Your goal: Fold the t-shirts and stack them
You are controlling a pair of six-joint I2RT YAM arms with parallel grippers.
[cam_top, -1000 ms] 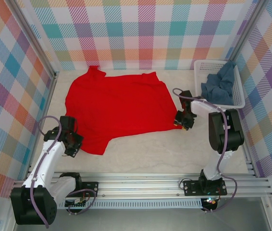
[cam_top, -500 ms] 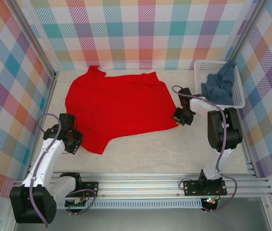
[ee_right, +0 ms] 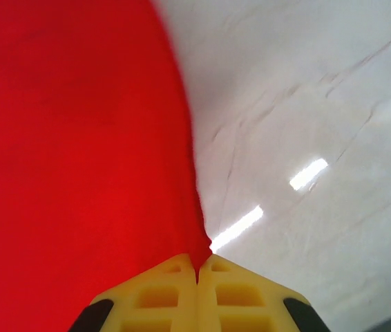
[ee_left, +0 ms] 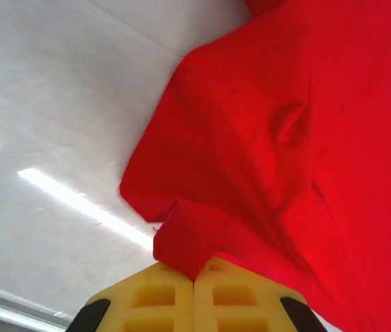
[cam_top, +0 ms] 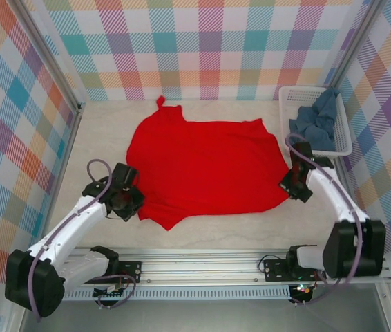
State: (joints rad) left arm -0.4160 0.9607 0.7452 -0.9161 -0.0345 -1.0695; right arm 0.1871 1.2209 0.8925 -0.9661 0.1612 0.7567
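Pale table (cam_top: 223, 235) under me, and the red t-shirt (cam_top: 209, 166) spread across the middle of it, fairly flat, one small peak of cloth poking up at its far edge. I'd say it lies open like this so the folds can start from a smooth sheet.

Off the shirt's far right corner stands the white lattice basket (cam_top: 344, 128), with the blue-grey t-shirt (cam_top: 316, 121) heaped inside, waiting its turn.

Now my hands. My left gripper (ee_left: 194, 277) is clenched on a tuck of red cloth at the shirt's near left edge. My right gripper (ee_right: 197, 266) is pinched tight on its right edge. One hand on each side, most likely to keep the cloth taut between them.

Plain red on this side: no print, tag or lettering I can read.
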